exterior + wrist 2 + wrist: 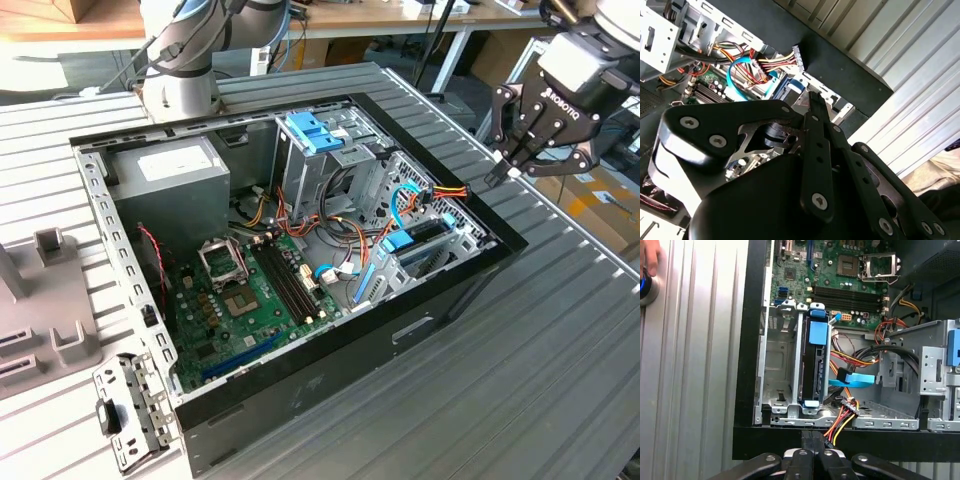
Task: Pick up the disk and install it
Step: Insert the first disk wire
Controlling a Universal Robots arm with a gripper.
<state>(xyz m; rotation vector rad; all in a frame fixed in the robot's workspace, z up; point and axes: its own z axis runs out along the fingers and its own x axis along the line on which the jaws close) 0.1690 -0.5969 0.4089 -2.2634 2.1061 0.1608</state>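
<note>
Just beyond your closed, empty fingers (812,447), the disk (815,365) stands on edge in its bay at the case (300,395) rim, where cables reach it. Your gripper (515,160) hovers outside that rim. You see a dark slab framed by a light blue bracket.

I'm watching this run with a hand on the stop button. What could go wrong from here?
1. The loose red, yellow and black wire bundle and the light blue flat cable lie right beside the dark, blue-framed disk; either could snag.
2. The disk stands on edge between close metal bay walls, so a slightly off approach may strike metal.
3. The shut, empty tool hangs above the black case rim and could clip it descending.
</note>
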